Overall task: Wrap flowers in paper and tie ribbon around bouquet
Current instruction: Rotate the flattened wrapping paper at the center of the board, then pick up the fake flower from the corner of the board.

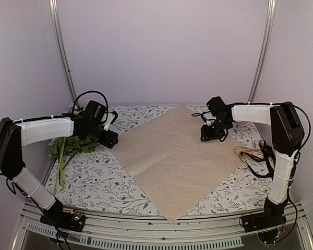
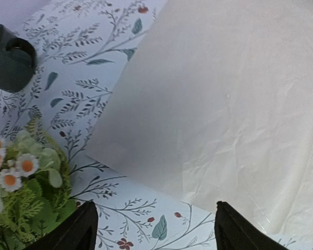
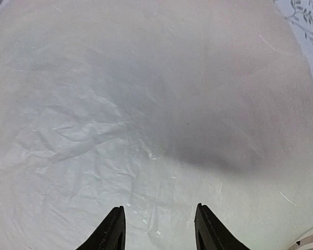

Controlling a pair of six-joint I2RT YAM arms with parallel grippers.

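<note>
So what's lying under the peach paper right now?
The floral table cover shows on both sides of the paper, so the sheet lies on it. The flowers lie beside it, not under. Anything beneath its middle is hidden.

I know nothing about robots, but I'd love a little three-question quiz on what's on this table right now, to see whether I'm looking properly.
1. True or false: the flowers lie on the paper.
2. What does the right pincer hold? A the paper; B the flowers; C nothing.
3. Fill in: the left pincer stands ___, with the patterned table cover and the paper's edge below it.

Key: 1 false, they lie on the patterned table cover, left of the paper. 2 C, it hangs above the paper with nothing between its fingers. 3 open.
</note>
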